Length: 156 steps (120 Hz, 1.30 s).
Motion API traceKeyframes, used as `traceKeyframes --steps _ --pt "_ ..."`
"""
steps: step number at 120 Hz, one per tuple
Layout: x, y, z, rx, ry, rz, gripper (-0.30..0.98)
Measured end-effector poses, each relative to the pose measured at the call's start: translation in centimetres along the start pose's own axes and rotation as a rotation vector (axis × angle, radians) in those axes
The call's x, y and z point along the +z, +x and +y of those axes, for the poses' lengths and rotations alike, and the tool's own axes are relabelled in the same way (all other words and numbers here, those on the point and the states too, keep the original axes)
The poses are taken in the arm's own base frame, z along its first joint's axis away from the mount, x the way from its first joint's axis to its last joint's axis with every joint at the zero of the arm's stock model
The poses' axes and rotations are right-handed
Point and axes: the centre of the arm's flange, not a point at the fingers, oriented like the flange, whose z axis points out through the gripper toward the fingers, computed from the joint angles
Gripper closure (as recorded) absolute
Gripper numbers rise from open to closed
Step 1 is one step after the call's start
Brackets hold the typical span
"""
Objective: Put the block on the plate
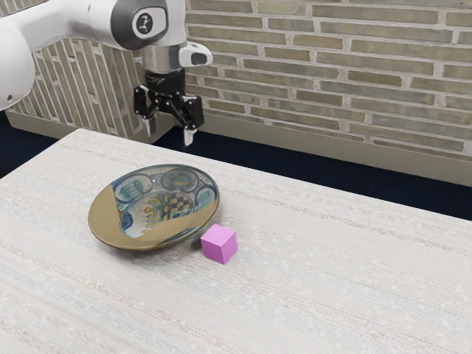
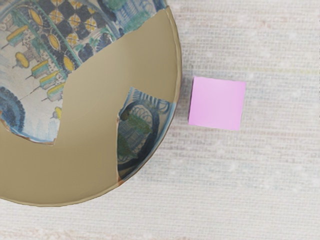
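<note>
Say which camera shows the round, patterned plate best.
The exterior view: the round, patterned, tan-patched plate appears there whole, with nothing blocking it. In the wrist view, the picture's edges cut it off, though it looks larger.

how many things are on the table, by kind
blocks: 1, the pink block
plates: 1, the patterned plate
total: 2 things on the table
</note>
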Motion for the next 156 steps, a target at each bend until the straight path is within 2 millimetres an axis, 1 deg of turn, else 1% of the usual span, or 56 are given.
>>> traceKeyframes --steps 20,28,40,53,60,68,76,87,91,105,130,147,156 --pt "-0.1 0.6 0.2 0.002 -0.003 0.039 0.00" --pt "0.2 0.9 1.3 0.019 -0.009 0.049 0.00" --pt "2.0 1.2 2.8 -0.034 -0.073 0.014 0.00" --pt "3.8 0.7 4.4 -0.184 -0.173 -0.064 0.00" --pt "4.5 0.4 5.6 -0.270 -0.200 -0.106 0.00" --pt "6.6 0.4 6.5 -0.373 -0.204 -0.163 0.00" --pt "9.2 1.0 7.8 -0.471 -0.196 -0.208 0.00" --pt "12.3 2.1 8.5 -0.603 -0.183 -0.234 0.00" --pt "13.0 2.4 8.8 -0.646 -0.176 -0.228 0.00" --pt "15.6 3.1 8.5 -0.811 -0.167 -0.203 0.00" --pt "17.9 4.2 7.9 -1.051 -0.196 -0.145 0.00" --pt "20.1 5.1 5.8 -1.202 -0.196 -0.124 0.00" --pt "21.7 5.7 5.2 -1.263 -0.191 -0.124 0.00"
